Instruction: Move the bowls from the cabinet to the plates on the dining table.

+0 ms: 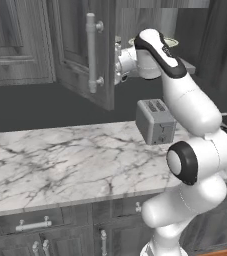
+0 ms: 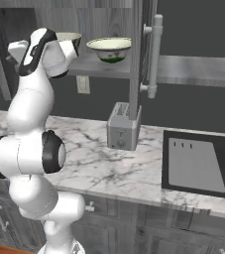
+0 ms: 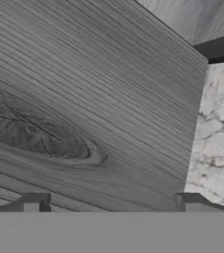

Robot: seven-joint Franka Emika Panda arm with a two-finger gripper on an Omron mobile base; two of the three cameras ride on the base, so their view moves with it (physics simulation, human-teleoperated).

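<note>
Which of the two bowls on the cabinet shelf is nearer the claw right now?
The left bowl, half hidden behind the wrist. The right bowl stands clear, closer to the open door.

Arm (image 1: 190, 107): glossy white rounded segments, dark grey joint bands and round white joint caps. Gripper (image 3: 111, 202): two small dark square-tipped fingers (image 3: 32, 201).

Silver toaster (image 2: 121, 126) on marble counter (image 1: 60, 160), dark sink (image 2: 196, 166) at right, wall outlet (image 2: 83, 84)
</note>
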